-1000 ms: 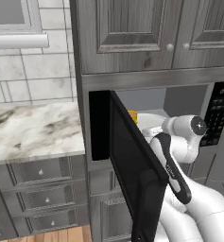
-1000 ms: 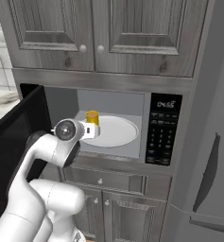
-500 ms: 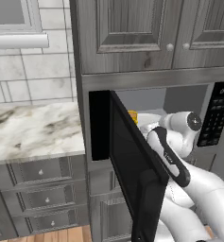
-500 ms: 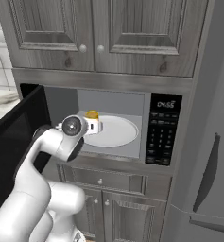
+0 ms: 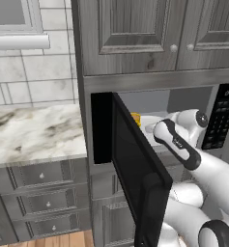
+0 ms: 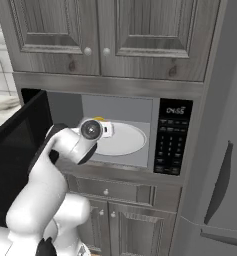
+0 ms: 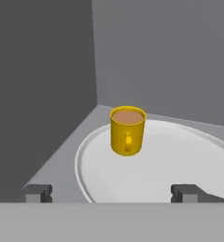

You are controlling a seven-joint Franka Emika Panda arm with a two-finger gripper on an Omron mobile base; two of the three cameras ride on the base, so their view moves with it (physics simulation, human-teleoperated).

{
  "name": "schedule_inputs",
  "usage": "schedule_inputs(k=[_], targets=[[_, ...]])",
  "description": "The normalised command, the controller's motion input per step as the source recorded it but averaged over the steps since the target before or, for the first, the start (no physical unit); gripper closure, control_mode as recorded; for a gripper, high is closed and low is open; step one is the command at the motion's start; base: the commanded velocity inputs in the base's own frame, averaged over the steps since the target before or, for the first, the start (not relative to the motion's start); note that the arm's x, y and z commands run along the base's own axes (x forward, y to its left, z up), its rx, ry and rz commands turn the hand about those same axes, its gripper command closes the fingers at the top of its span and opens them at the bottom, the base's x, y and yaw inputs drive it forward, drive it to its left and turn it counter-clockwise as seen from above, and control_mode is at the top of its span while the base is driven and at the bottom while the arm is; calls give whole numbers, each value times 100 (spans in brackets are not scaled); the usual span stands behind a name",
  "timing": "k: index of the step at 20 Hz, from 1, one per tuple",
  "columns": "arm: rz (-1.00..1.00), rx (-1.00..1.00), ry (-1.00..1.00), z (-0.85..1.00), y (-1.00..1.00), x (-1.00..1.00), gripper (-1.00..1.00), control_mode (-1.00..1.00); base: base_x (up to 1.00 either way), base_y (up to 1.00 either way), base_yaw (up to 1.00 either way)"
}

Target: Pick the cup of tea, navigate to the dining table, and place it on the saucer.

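The cup of tea stands ahead of our pincer, handle toward us, on the white turntable inside the microwave. We judge it rigid, light and spill-prone, nearly full; grip the body's sides, level. Our pincer gapes wide, empty.

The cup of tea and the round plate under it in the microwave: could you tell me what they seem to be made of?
Cup of tea: probably glazed ceramic, with smooth, uniform yellow walls. Round plate: possibly glass or ceramic, plain white and matte; the rendering leaves it open.
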Motion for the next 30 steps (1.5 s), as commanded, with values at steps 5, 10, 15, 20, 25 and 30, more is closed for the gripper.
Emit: schedule_inputs(k=[5, 10, 15, 20, 25, 30], targets=[[7, 0, 0, 0, -24, 29, -100, -100, 0, 0, 0], [0, 0, 0, 0, -8, 37, -100, -100, 0, 0, 0], [-3, 0, 0, 0, 8, 23, -100, -100, 0, 0, 0], [-6, 0, 0, 0, 15, 5, -100, -100, 0, 0, 0], [-5, -1, 0, -13, 20, 1, -100, -100, 0, 0, 0], [-1, -1, 0, -12, 8, 8, -100, -100, 0, 0, 0]])
